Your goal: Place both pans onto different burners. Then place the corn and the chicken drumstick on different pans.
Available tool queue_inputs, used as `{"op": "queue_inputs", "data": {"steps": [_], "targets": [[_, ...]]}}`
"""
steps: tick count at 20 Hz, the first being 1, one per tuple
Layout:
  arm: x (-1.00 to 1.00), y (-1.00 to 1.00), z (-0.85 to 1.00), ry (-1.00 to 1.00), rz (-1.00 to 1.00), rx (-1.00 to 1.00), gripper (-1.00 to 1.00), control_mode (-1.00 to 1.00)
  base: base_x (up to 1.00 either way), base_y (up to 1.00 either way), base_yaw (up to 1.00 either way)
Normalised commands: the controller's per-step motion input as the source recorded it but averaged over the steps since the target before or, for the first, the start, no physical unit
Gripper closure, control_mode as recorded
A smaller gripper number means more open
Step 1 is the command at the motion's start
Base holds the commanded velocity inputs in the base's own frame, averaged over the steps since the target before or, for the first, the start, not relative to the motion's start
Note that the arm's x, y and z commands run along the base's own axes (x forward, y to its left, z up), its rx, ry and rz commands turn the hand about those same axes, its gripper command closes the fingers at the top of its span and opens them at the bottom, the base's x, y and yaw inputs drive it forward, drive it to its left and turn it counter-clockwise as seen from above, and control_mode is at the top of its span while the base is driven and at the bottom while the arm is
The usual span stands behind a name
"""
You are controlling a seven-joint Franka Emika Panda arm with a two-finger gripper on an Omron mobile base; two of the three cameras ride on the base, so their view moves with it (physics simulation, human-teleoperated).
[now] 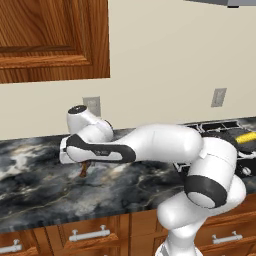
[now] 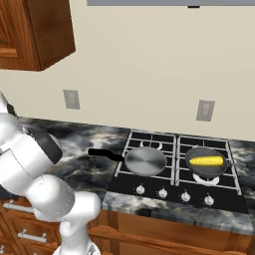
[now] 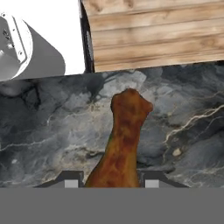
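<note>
Yellow corn [image 2: 206,161] lies in the dark pan [image 2: 205,163]; silver pan [image 2: 145,161] bare.

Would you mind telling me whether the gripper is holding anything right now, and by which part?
The gripper is closed on the chicken drumstick, gripping its thick end between the two fingertips; the thin end points away over the marble counter.

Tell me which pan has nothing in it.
The light silver-grey pan on the front left burner, handle pointing left. The darker pan on the back right burner holds the corn.
</note>
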Motion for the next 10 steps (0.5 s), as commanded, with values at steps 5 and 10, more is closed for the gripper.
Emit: {"op": "queue_inputs", "data": {"steps": [5, 10], "targets": [[0.00, -0.83, 0.07, 0.01, -0.07, -0.08, 1.00, -1.00, 0.00, 0.00, 0.00], [0.09, -0.83, 0.21, 0.05, -0.11, -0.03, 1.00, -1.00, 0.00, 0.00, 0.00]]}}
